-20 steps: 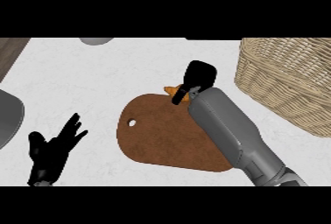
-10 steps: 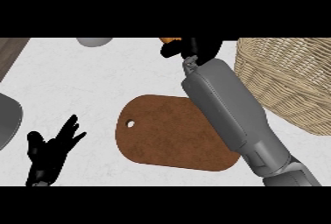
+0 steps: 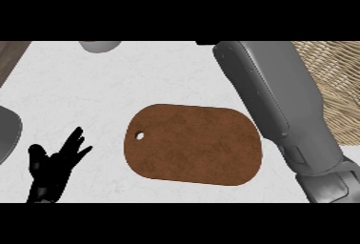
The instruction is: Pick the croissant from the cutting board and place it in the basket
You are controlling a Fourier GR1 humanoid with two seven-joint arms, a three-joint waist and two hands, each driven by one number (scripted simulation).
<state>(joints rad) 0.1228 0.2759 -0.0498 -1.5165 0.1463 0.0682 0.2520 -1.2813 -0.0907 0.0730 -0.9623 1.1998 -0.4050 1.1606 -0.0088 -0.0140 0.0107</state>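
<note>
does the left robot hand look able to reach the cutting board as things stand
Probably yes: the left robot hand rests open beside the cutting board, at its left edge, and nothing lies between them.

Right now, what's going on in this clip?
The right forearm stretches up across the counter beside the basket; the right hand is out of view past the top edge. The cutting board has nothing on it, and no croissant shows anywhere, so whether that hand holds it cannot be told. The left hand rests open at the lower left.
</note>
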